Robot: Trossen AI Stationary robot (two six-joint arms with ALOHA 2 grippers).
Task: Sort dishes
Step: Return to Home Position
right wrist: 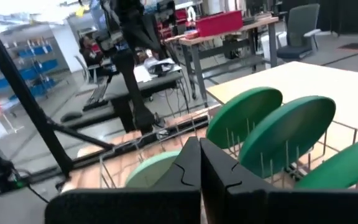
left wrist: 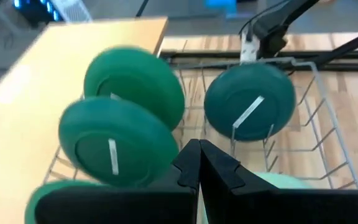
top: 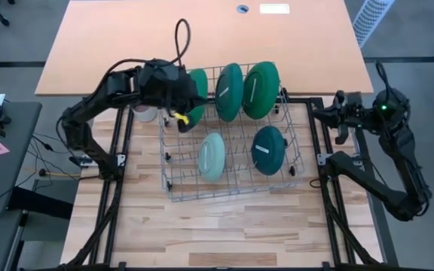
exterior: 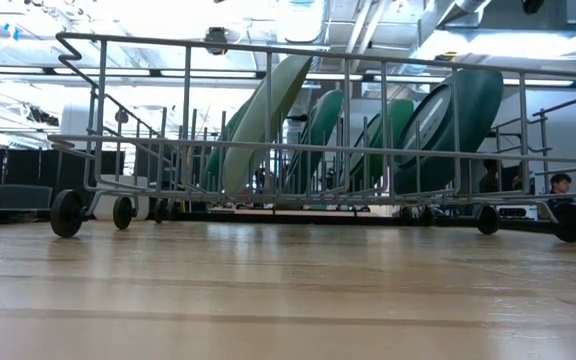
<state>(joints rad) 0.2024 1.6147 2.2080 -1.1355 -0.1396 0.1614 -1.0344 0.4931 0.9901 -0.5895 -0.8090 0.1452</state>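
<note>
Five plates (top: 230, 91): upright in rack (top: 202, 194).
Left jaws: closed, empty, over rack's far-left corner.
Right jaws: closed, right of rack.

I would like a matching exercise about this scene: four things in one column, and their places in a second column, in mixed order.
Things:
1. pale mint plate
2. teal plate
3. left gripper
4. right gripper

Places:
A. outside the dish rack, on the right arm's side
B. in the rack's row of two, on the left arm's side
C. over the left end of the row of three dark green plates
D. in the rack's row of two, on the right arm's side

Pairs: 1-B; 2-D; 3-C; 4-A
</note>
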